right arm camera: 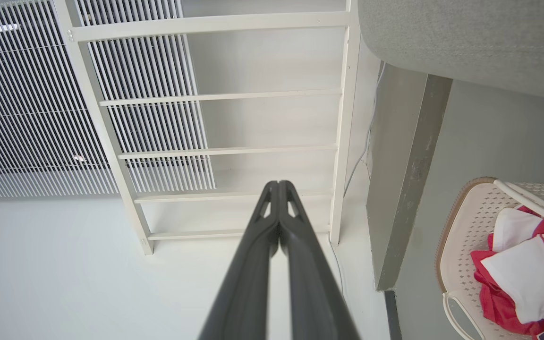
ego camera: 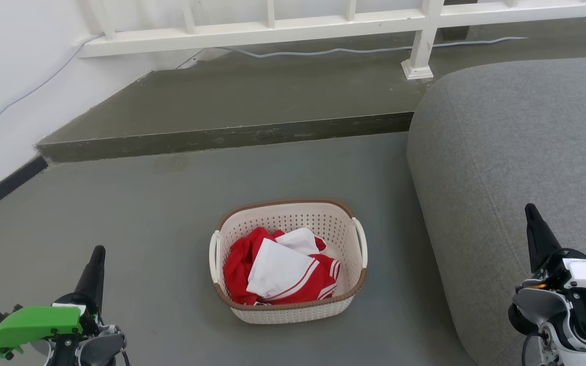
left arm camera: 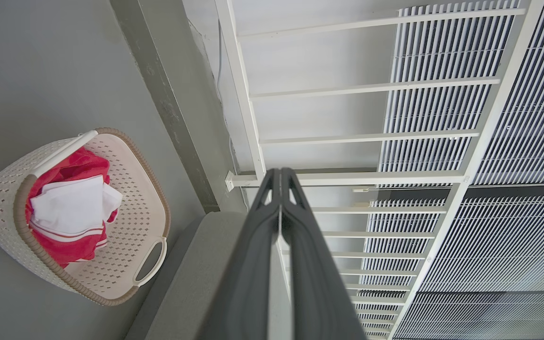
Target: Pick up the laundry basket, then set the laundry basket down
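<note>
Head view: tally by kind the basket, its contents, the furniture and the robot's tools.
Laundry basket: 1
Pile of red-and-white clothes: 1
Grey sofa: 1
Tools: 2 (left tool, right tool)
Total: 5

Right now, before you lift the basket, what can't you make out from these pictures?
Bottom of the basket, head view: the red and white clothes cover it, so anything underneath is hidden.
Part of the basket, right wrist view: cut off by the right and bottom edges.
Grey sofa, head view: runs off the right edge; full shape unknown.
</note>
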Controlling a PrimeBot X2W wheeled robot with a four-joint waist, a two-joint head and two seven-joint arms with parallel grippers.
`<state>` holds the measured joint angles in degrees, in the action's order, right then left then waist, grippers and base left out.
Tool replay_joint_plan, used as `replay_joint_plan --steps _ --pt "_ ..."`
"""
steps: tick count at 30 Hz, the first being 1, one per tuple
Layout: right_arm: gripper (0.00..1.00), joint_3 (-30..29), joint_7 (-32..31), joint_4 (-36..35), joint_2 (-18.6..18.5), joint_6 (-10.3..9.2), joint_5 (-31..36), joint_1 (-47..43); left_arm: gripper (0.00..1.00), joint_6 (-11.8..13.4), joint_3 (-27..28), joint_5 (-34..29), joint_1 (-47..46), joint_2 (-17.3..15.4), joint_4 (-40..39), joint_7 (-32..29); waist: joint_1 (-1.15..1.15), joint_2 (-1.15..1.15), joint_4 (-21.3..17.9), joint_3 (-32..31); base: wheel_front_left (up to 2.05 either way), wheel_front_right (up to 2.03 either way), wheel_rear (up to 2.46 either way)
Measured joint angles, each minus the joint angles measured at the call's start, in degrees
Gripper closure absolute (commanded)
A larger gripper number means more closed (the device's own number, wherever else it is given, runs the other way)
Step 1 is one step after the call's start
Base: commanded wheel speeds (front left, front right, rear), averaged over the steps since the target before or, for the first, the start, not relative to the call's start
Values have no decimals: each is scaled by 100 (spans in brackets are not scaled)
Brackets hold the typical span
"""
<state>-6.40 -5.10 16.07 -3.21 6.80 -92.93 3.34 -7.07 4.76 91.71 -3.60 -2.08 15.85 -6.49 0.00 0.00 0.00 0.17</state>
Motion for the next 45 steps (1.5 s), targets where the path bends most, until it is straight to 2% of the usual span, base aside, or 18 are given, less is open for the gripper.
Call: replay_joint_plan --steps 45 --pt "100 -10 -7 -1 10 0 0 0 100 0 0 0 0 0 -2 0 0 0 0 0 0 0 0"
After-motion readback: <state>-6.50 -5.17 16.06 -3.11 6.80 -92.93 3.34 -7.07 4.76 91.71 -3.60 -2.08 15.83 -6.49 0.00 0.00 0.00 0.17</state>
